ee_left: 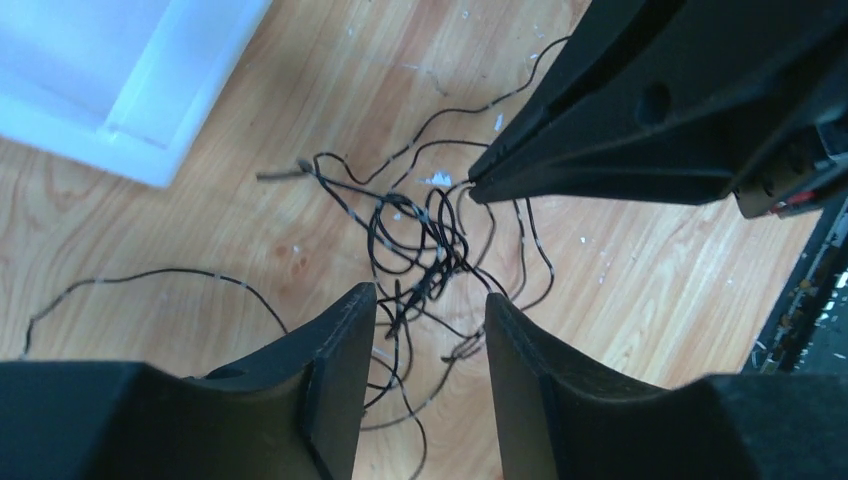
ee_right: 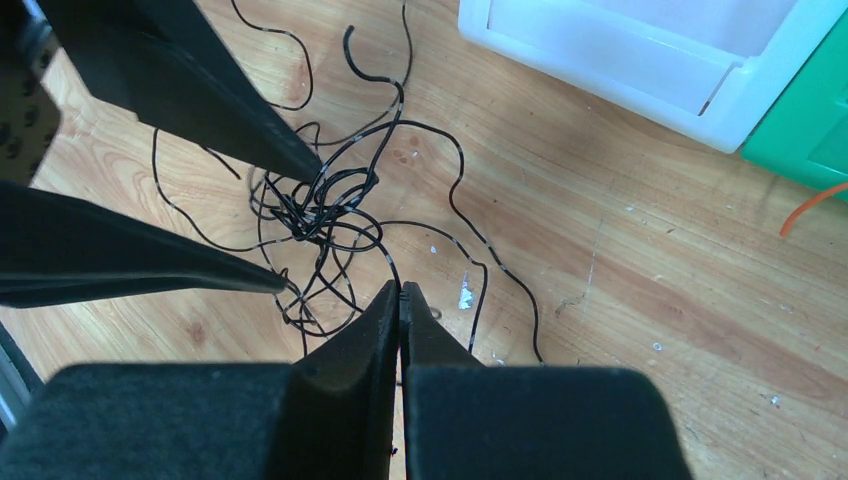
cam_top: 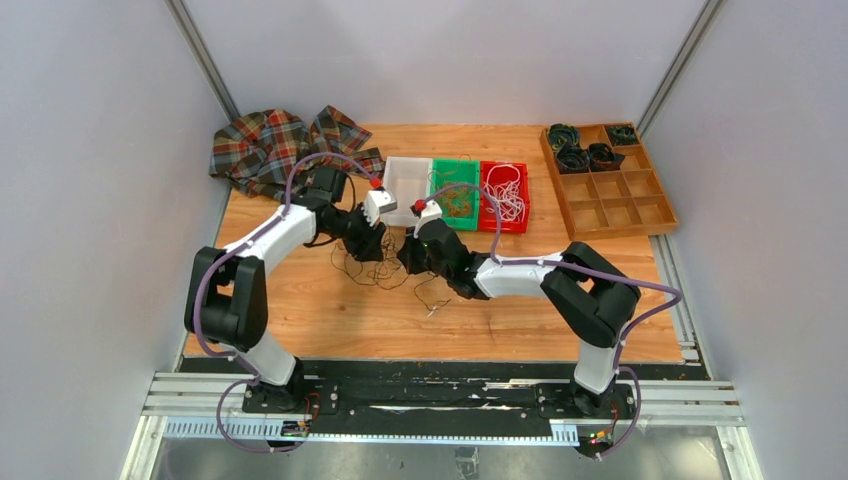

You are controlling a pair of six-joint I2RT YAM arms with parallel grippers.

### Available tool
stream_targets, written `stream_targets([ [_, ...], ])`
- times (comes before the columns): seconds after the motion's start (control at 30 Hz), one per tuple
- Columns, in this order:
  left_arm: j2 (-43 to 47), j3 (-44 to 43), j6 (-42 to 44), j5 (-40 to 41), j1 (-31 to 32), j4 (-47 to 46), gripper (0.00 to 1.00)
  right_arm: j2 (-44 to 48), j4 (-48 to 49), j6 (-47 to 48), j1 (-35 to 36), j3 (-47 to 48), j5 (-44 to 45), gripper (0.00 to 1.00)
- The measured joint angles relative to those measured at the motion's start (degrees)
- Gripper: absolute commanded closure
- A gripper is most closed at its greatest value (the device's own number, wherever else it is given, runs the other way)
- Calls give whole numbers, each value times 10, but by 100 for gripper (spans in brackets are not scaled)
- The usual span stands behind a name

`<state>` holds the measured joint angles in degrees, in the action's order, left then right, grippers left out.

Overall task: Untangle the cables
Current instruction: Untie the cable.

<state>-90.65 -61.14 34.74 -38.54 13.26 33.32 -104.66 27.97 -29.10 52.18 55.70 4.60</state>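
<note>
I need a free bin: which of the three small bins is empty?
The white bin, leftmost; the green bin holds copper wires, the red bin white wires.

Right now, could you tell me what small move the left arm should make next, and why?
Probably lower the left gripper and close on a strand beside the knot: its jaws stand open over the black cables, while the right gripper is shut, seemingly pinching one strand, ready to pull apart.
</note>
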Motion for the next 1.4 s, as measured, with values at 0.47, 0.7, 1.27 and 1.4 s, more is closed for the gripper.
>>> stream_targets([
  [0.47,3,-10,42,11,8,12,99,1,6,-10,1,-10,14,100],
  [0.7,85,-8,99,18,10,76,99,42,9,-14,-8,-56,42,99],
  [1.27,201,16,163,116,-21,138,99,254,-46,-5,-23,-196,138,99],
  [1.4,207,-1,165,115,-46,147,99,292,-70,-10,-23,-225,118,87],
])
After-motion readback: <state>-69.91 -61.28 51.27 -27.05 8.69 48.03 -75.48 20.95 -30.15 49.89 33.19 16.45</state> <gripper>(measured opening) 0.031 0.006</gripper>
